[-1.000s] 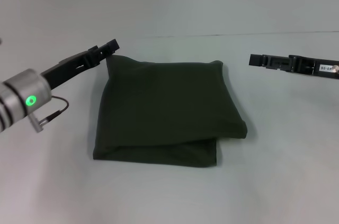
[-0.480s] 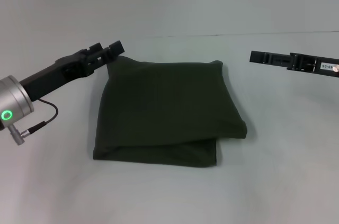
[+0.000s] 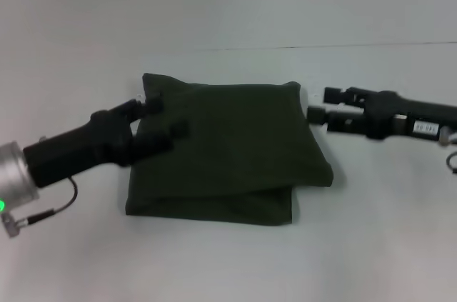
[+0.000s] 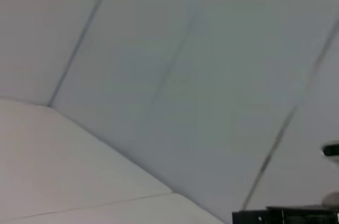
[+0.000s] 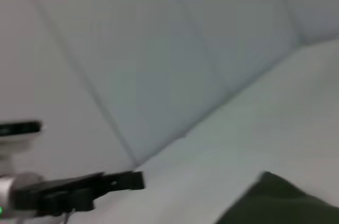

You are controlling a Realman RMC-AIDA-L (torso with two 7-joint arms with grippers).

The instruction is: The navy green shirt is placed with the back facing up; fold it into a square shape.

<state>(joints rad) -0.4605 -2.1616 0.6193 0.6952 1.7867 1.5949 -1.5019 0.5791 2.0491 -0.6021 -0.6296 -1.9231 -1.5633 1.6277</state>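
The navy green shirt [image 3: 228, 148] lies folded into a rough square in the middle of the white table, plain side up. Its lower layer sticks out along the near edge. My left gripper [image 3: 166, 116] hovers over the shirt's left part, fingers spread and holding nothing. My right gripper [image 3: 323, 103] is at the shirt's far right edge, just beside the cloth, also open and empty. In the right wrist view a corner of the shirt [image 5: 288, 200] shows, with the left gripper [image 5: 124, 180] farther off.
The white table [image 3: 371, 245] runs all around the shirt. A wall [image 3: 228, 2] rises behind its far edge. A black part of the other arm [image 4: 286, 216] shows low in the left wrist view.
The left gripper has swung from the shirt's far left corner to over its left part. The right gripper has moved left to the shirt's right edge. The shirt has not moved.
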